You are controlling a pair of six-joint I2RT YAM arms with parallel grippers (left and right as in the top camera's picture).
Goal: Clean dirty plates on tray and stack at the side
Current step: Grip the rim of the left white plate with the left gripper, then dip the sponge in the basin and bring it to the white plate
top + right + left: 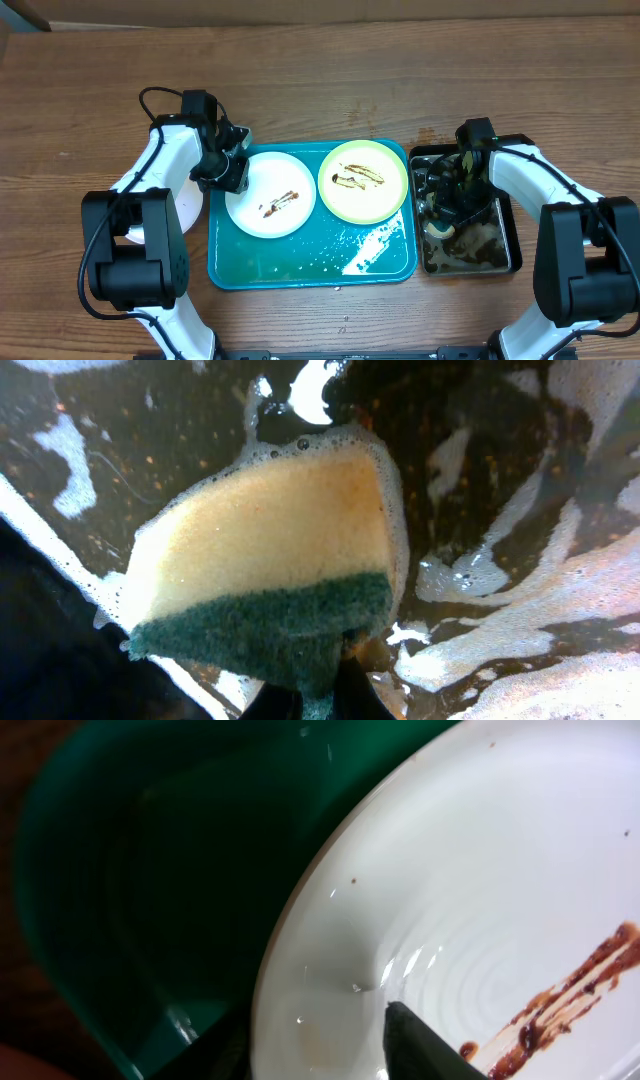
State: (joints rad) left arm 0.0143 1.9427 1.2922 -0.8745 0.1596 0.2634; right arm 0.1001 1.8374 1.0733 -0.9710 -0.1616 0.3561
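Note:
A white plate with a brown sauce smear lies on the left of the teal tray. A pale yellow-green plate with smears lies on the tray's right. My left gripper is at the white plate's left rim. In the left wrist view its fingers straddle the rim of that plate, closing on it. My right gripper is down in the black pan. It is shut on a yellow-and-green sponge, foamy and wet.
Another white plate lies on the wood left of the tray, partly under my left arm. The pan holds brown foamy water. Water drops and foam lie on the tray's front right.

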